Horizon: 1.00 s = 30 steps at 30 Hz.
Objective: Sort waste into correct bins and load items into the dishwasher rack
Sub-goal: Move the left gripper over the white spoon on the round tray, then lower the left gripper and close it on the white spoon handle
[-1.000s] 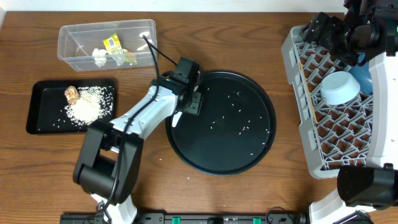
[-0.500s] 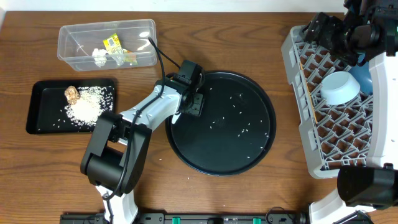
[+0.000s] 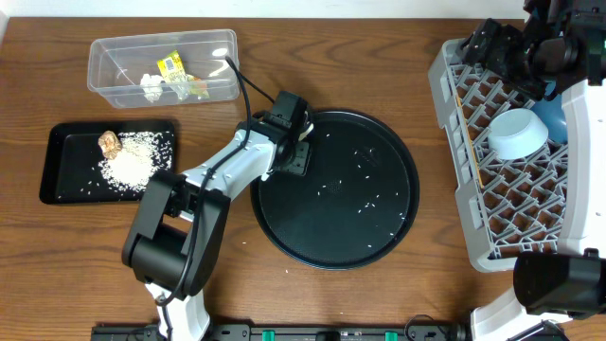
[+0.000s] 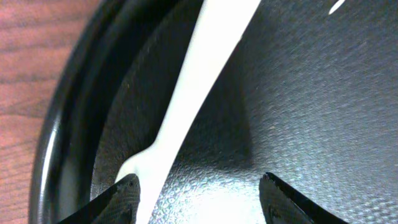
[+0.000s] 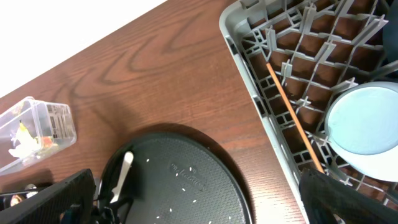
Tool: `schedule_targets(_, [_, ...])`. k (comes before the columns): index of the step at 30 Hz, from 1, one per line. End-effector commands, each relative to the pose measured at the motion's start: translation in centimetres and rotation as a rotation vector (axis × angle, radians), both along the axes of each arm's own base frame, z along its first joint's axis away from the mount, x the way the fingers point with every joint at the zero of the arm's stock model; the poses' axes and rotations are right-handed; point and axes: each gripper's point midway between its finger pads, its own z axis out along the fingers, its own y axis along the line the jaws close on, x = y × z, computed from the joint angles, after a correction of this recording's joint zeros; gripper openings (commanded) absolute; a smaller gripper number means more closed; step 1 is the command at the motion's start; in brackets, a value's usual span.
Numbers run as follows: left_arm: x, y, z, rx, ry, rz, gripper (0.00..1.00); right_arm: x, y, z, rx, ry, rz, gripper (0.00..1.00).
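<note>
My left gripper (image 3: 295, 154) is open at the left rim of the large round black tray (image 3: 379, 237). In the left wrist view its jaws (image 4: 198, 186) straddle a white plastic utensil (image 4: 193, 87) lying on the tray, close to the left finger. Loose rice grains (image 3: 365, 199) dot the tray. The clear tub (image 3: 114, 80) holds the yellow-green wrapper (image 3: 173, 68) and the white tissue (image 3: 150, 87). The shallow black tray (image 3: 57, 189) holds a rice pile (image 3: 133, 161) and the brown lump (image 3: 108, 143). My right gripper (image 3: 502, 47) is open and empty, high over the grey rack (image 3: 453, 123).
In the rack the white bowl (image 3: 517, 133) lies upside down, with the dark-blue bowl (image 3: 557, 118) partly hidden beside it. A thin orange stick (image 5: 292, 118) lies on the rack's grid. The pink and light-blue cups are out of view.
The left arm's lower links swung a little right, and its gripper edged slightly right and down. The right arm has not moved.
</note>
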Motion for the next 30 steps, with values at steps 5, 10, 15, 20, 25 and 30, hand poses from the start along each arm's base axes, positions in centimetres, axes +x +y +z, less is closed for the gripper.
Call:
schedule_targets(5, [1.2,-2.0,2.9,-0.040,-0.116,-0.078,0.63,-0.2,0.3,0.1,-0.011,-0.002,0.018,0.99])
schedule_targets(10, [1.3,-2.1,2.8,-0.037,-0.124,-0.093,0.63,-0.2,0.3,0.1,-0.011,-0.002,0.018,0.99])
schedule_targets(15, [1.4,-2.1,2.9,-0.028,-0.133,-0.118,0.63,-0.2,0.3,0.1,-0.012,-0.002,0.018,0.99])
schedule_targets(20, [1.6,-2.1,2.2,-0.027,-0.130,-0.116,0.64,-0.2,0.3,0.1,-0.011,-0.002,0.018,0.99])
schedule_targets(25, [1.4,-2.0,1.1,-0.017,-0.107,-0.117,0.64,-0.2,0.3,0.1,-0.011,-0.002,0.018,0.99])
schedule_targets(30, [1.4,-2.0,0.6,-0.011,-0.098,-0.121,0.64,-0.2,0.3,0.1,-0.011,-0.002,0.018,0.99])
